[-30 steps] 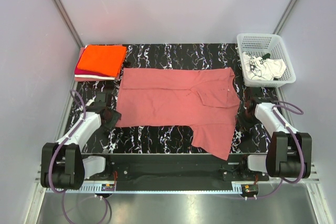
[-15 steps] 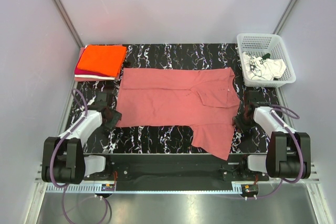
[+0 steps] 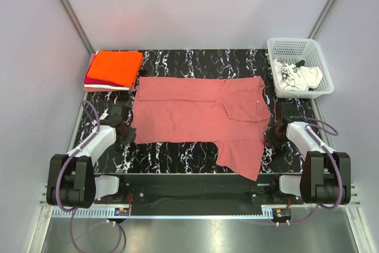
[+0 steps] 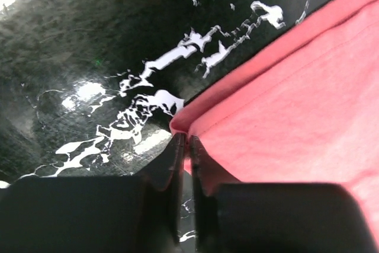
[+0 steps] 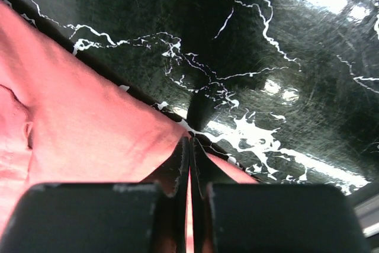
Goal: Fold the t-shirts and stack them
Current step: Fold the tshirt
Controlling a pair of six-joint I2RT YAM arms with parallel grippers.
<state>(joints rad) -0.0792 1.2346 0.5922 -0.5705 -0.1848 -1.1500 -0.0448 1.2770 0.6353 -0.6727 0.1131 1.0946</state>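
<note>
- My left gripper [image 4: 185, 141] has its fingers drawn narrow, pinching the corner of the rose-red t-shirt [image 4: 296, 105] where the hem folds over at their tips.
- My right gripper [image 5: 189, 143] is pressed closed on the same t-shirt's edge, and a thin strip of red shows in the slit between its fingers.
- The rose-red t-shirt [image 3: 198, 119] lies flat on the table [image 3: 195, 60], stretched between my two hands. Its long axis runs across from left hand to right hand.
- Its collar and placket lie toward my right hand. One flap drops from that end toward my bases, just inside the right gripper [image 3: 273, 134].
- How deep the cloth sits in either grip is covered by the fingers themselves.
- From above, the left gripper [image 3: 124, 133] is dark against the dark marbled top, so its fingertips are hard to make out there.
- Ahead of my left hand, in the far corner, a folded orange t-shirt [image 3: 115, 66] tops a stack. Only the edge of the magenta t-shirt [image 3: 90, 79] shows beneath it.
- Ahead of my right hand, a crumpled white t-shirt [image 3: 299, 77] with black print fills the basket [image 3: 290, 42], its shape unclear.
</note>
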